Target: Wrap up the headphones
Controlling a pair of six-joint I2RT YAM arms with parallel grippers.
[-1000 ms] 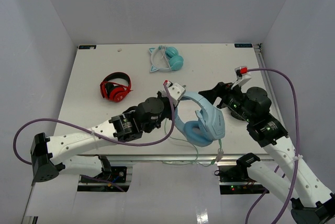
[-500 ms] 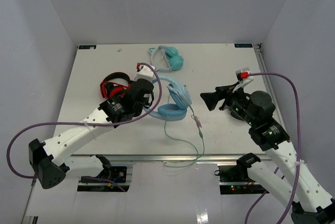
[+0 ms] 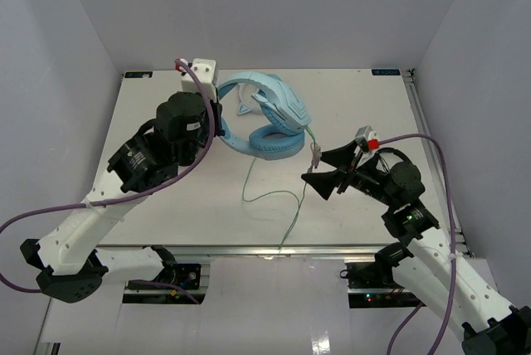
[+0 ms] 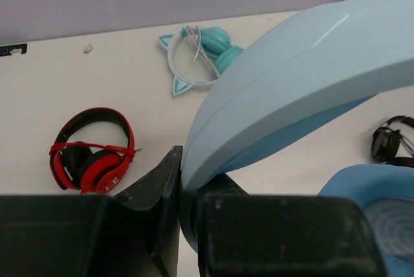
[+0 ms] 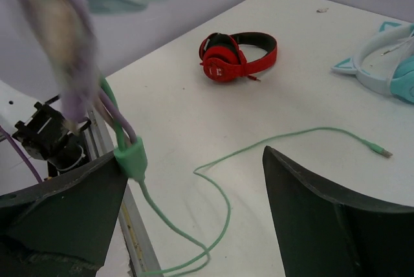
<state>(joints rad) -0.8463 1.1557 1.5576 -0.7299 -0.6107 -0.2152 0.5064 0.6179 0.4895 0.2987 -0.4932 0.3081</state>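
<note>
White table (image 3: 191, 214), grey walls. Nearest, right fingers (image 5: 323, 225) are wide and empty, with the cable (image 5: 132, 158) hanging at their mouth. A late close likely misses it, and the slack on the table could snag. Farther back, left fingers (image 4: 155, 186) are clamped on the band of the headphones (image 3: 270, 114), held up over far-centre. Long axis looks left-right, cups facing down. One pinch only, so it may swing.

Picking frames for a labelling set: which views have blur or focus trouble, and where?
Top external: sharp, evenly lit, soft shadows only. Left wrist: the headphones loom close yet stay fairly sharp. Right wrist: the cable's inline piece near the lens is badly blurred, while the red headphones and table are crisp.
</note>
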